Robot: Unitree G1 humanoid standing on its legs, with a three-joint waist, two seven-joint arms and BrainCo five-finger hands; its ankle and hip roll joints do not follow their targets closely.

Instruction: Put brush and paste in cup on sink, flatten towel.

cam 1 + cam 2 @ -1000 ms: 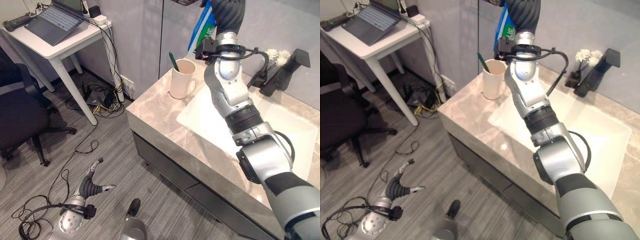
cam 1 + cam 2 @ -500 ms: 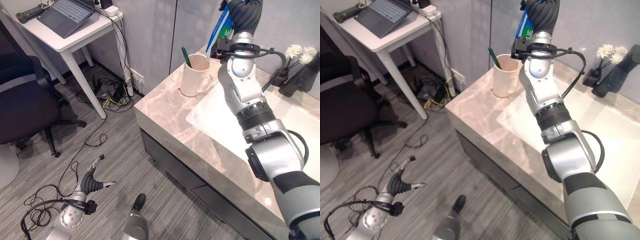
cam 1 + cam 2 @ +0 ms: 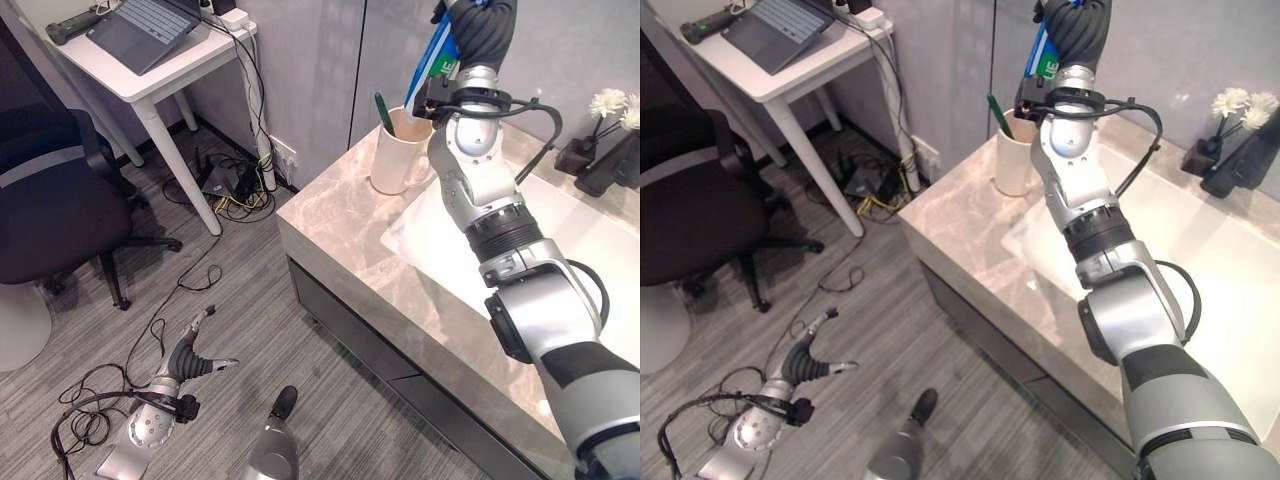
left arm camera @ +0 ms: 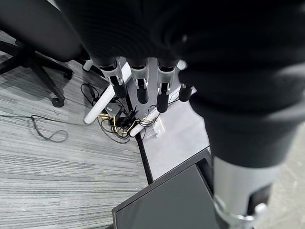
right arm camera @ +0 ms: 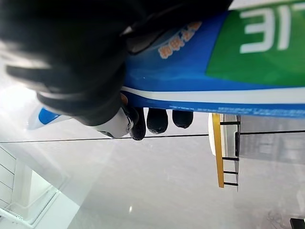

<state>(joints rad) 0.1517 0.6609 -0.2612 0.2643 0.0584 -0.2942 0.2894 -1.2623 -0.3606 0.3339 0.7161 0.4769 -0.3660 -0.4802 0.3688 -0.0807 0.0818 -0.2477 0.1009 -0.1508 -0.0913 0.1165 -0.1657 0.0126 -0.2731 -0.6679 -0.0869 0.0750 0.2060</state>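
A cream cup [image 3: 400, 158] stands on the marble counter [image 3: 345, 222] beside the white sink basin [image 3: 565, 235]. A green toothbrush [image 3: 383, 108] leans inside the cup. My right hand [image 3: 482, 25] is raised above and just behind the cup, shut on a blue, white and green toothpaste tube [image 3: 436, 55]. The tube's lower end hangs close over the cup's rim. The right wrist view shows the curled fingers [image 5: 153, 120] wrapped round the tube [image 5: 228, 71]. My left hand [image 3: 192, 358] hangs low over the floor, with its fingers [image 4: 138, 88] straight and holding nothing.
A black vase of white flowers [image 3: 598, 128] and a black tap [image 3: 628, 160] stand at the counter's back. To the left are a white desk [image 3: 165, 75] with a laptop [image 3: 148, 28], a black office chair [image 3: 55, 205] and a tangle of cables [image 3: 228, 185] on the floor.
The whole picture has shifted, so the camera moved. My right hand still holds the tube above the cup, its lower end now a little nearer the rim. The left hand stays low.
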